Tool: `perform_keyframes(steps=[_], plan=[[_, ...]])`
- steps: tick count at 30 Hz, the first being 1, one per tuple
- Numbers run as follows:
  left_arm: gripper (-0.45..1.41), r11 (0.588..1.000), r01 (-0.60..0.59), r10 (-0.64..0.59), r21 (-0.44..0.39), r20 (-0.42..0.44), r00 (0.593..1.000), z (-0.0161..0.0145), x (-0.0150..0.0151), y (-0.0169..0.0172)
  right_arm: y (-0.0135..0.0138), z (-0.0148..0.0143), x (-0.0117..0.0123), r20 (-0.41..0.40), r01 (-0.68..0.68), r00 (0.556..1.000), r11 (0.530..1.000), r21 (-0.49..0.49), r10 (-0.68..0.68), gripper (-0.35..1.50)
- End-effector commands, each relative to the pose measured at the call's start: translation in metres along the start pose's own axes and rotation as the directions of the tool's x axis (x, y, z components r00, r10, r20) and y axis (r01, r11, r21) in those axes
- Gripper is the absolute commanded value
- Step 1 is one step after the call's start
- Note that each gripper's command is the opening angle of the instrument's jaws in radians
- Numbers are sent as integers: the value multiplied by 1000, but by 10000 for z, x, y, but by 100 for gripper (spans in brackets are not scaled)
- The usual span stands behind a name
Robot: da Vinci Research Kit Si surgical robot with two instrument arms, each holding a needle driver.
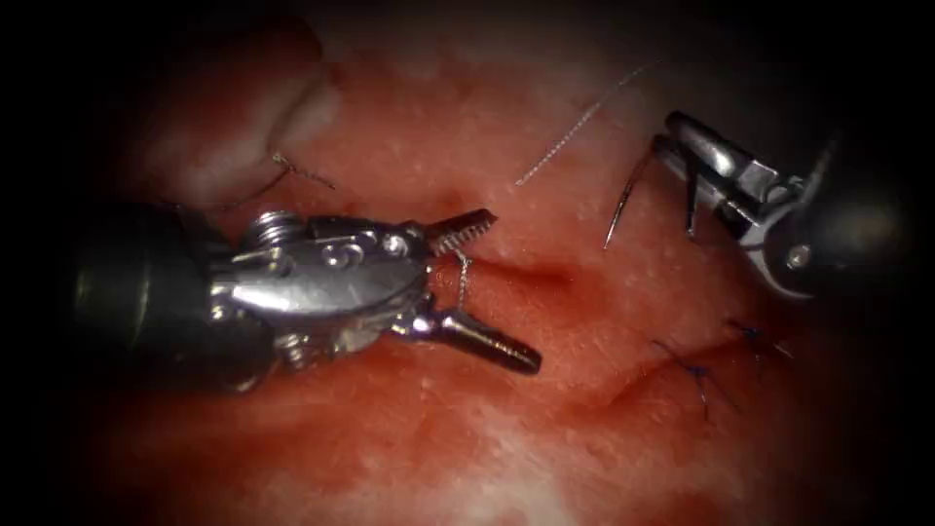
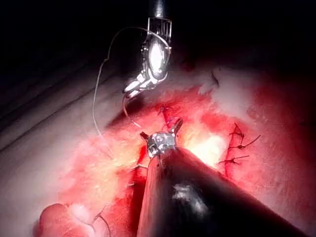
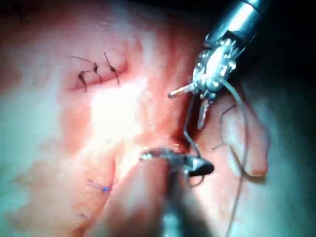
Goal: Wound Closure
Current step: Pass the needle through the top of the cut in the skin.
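In the endoscope view my left tool (image 1: 511, 289) lies over the left part of the tissue (image 1: 545, 429) with its jaws wide open. A strand of thread (image 1: 462, 275) hangs between them, gripped by neither. My right tool (image 1: 672, 141) is at the upper right, right of the cut (image 1: 545, 278), shut on the curved needle (image 1: 623, 205) near its back end. The needle's point hangs free above the tissue. Pale thread (image 1: 575, 127) trails up and away from it. The left wrist view has my left tool (image 2: 160, 127) open and my right tool (image 2: 133, 88) beyond it.
Two tied stitches with dark blue thread ends (image 1: 696, 375) close another cut at the lower right. Red fluid wets the tissue around the cut. Another thread end (image 1: 297, 170) lies at the upper left near a pale fold of tissue (image 1: 292, 107).
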Motion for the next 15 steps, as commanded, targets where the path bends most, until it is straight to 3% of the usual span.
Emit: perform_keyframes(steps=[1, 4, 8, 15], plan=[[98, 1000, -8, 7, 7, 20, 1000, 13, -6, 2, -16, 14, -6, -5, 6, 1000, 1000, 7, -6, -35], [84, 1000, -28, 28, -2, 89, 996, 40, -28, 13, -42, 35, -10, -9, 24, 1000, 1000, 18, -24, -35], [71, 999, -51, 53, -14, 131, 990, 68, -51, 12, -58, 52, -14, -23, 41, 999, 999, 20, -40, -35], [71, 1000, -19, 22, -20, 147, 989, 103, -86, -18, -59, 58, -13, -29, 35, 999, 999, 22, -34, -35]])
